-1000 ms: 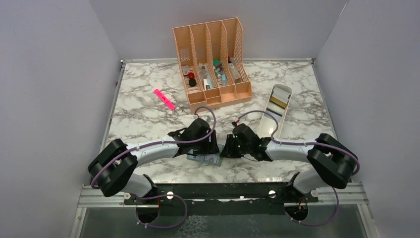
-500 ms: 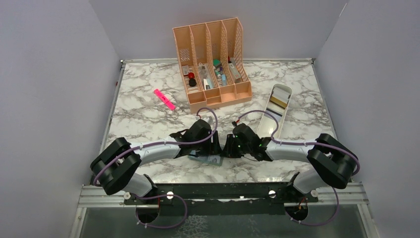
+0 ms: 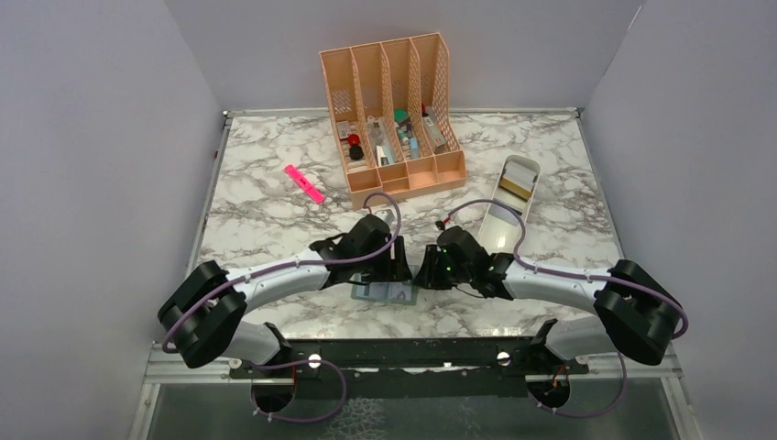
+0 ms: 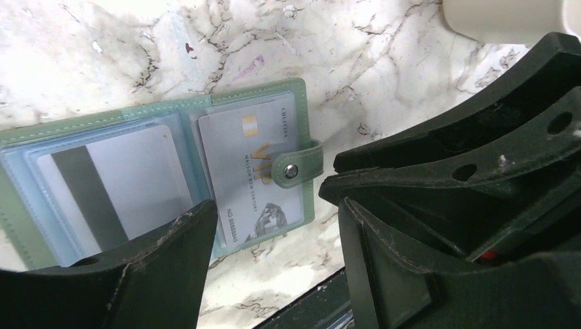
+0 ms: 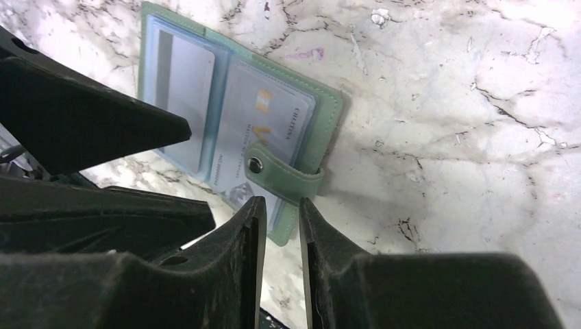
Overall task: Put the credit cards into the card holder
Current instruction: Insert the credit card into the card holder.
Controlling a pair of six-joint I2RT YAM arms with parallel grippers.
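The grey-green card holder [image 3: 384, 293] lies open near the table's front edge, between my two grippers. In the left wrist view [image 4: 305, 103] its blue-grey pockets hold a pale card with a dark stripe [image 4: 113, 185] and a pale VIP card [image 4: 250, 164]; the snap tab [image 4: 299, 168] lies over the VIP card. My left gripper [image 4: 274, 205] is open and empty just above the holder. My right gripper [image 5: 281, 202] hovers at the tab [image 5: 288, 177], its jaws a narrow gap apart with nothing between. More credit cards, one gold [image 3: 515, 188], lie in the white tray.
The long white tray [image 3: 496, 236] stands at the right, partly under my right arm's cable. A peach slotted organizer [image 3: 394, 110] with small items stands at the back. A pink highlighter [image 3: 303, 183] lies at the left. The black front rail [image 3: 412, 353] runs close in front of the holder.
My left gripper has risen a little over the holder. My right arm's elbow has swung out to the right while its gripper stayed at the holder's right edge.
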